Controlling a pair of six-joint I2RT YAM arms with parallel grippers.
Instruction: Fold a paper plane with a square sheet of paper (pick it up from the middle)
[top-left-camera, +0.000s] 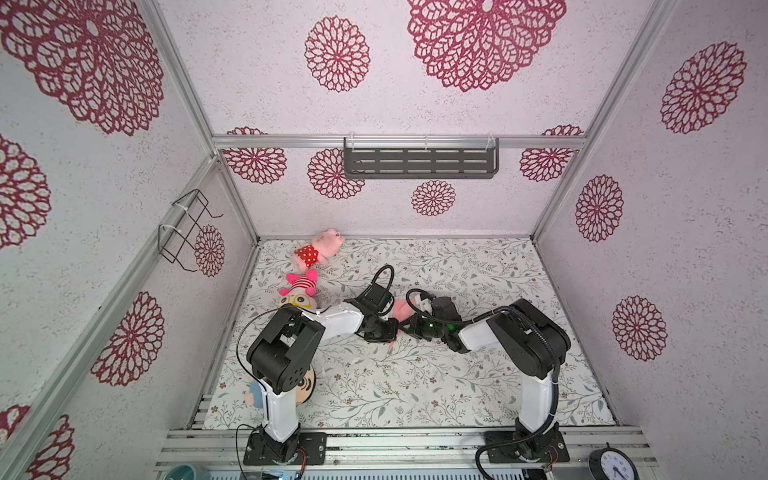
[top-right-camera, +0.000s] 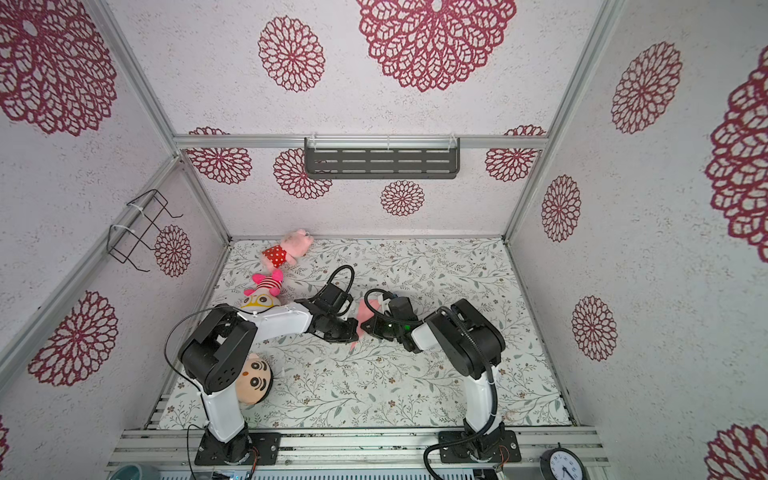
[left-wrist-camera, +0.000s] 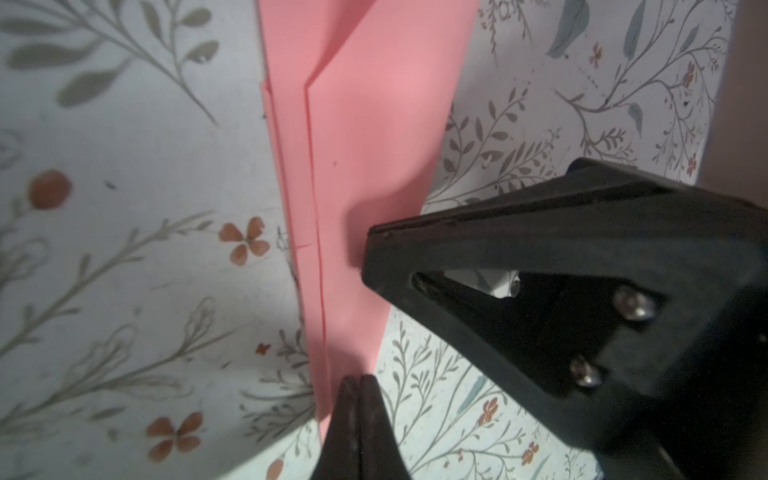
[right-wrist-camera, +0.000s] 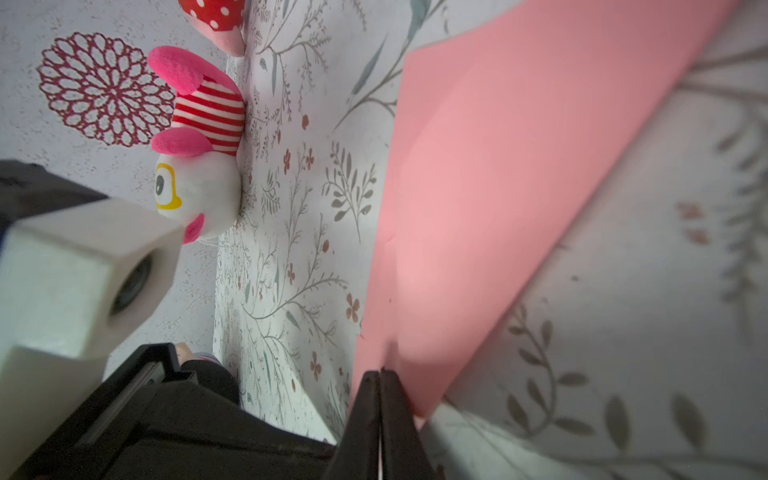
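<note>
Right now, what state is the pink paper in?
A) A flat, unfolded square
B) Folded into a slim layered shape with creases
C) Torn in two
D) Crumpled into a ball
B: the left wrist view shows the paper plane as a narrow tapering shape with overlapping layers and straight crease lines, lying on the floral mat.

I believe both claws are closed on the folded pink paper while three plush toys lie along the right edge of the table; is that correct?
Not quite: the plush toys lie along the table's left edge, as both top views show. The left claw and right claw are indeed closed on the folded pink paper.
</note>
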